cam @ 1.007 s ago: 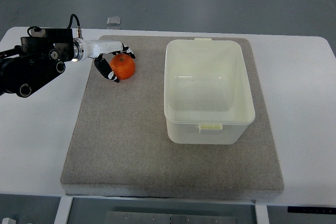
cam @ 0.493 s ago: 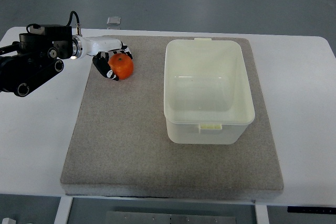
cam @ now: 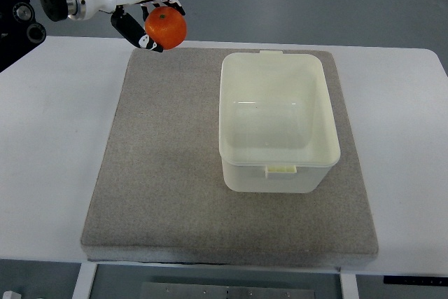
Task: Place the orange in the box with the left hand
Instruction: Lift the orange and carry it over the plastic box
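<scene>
Orange: your orange [cam: 166, 27] is round, bright and evenly coloured, with a small dark dimple at the stem end on top; it hangs in the air above the far left corner of the grey mat [cam: 168, 173], clear of it.
Left robot hand: you have the left robot hand [cam: 143, 15] curled around the orange, white with black fingertips [cam: 150, 43], gripping it from the left and from below; its arm enters at the top left.
Box: your cream plastic box [cam: 277, 121] stands open on the right part of the mat, well apart from the orange, nothing inside.
Mat: it lies flat on the white desk [cam: 49, 166].
Right robot hand: you cannot see it here.
</scene>
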Controlling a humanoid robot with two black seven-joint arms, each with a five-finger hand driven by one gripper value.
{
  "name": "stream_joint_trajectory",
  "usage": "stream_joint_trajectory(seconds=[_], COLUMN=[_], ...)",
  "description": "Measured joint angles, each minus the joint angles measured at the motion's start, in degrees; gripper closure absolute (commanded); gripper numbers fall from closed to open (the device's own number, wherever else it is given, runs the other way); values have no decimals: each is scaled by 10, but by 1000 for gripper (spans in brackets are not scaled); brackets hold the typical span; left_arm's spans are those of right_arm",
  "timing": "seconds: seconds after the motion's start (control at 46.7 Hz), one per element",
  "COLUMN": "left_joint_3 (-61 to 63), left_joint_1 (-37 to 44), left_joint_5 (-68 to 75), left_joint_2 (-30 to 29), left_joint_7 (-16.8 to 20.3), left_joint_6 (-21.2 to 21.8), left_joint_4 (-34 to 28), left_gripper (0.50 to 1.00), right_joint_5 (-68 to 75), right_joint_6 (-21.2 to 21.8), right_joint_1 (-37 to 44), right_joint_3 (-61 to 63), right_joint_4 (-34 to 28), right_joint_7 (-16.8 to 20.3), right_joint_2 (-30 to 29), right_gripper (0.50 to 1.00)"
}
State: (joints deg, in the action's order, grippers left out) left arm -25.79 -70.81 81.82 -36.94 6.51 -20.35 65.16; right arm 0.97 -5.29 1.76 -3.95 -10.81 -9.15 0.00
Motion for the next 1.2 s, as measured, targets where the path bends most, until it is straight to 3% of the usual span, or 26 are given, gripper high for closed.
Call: stream_joint_trajectory(seconds=[0.279, 0.429, 0.836, 1.2], left_joint_3=[5, 23, 75, 98], left_joint_1=[-66, -77, -71, -49], left_joint_5=[-59, -60, -2, 30], left_joint_2=[4, 42, 152, 186], left_joint_7=[-1, -7, -13, -14], left_joint_6=[-38, -43, -36, -33], left_joint_4=[81, 115, 81, 46], left_gripper=[1000, 1000, 1000, 1000], right_joint_5=[0, 0, 0, 0], right_joint_6=[0, 0, 0, 0], right_joint_1=[0, 0, 0, 0], right_joint_3=[0, 0, 0, 0], right_joint_4=[0, 0, 0, 0], right_joint_7=[0, 0, 0, 0], right_joint_2=[0, 0, 0, 0], right_gripper=[568, 568, 568, 568])
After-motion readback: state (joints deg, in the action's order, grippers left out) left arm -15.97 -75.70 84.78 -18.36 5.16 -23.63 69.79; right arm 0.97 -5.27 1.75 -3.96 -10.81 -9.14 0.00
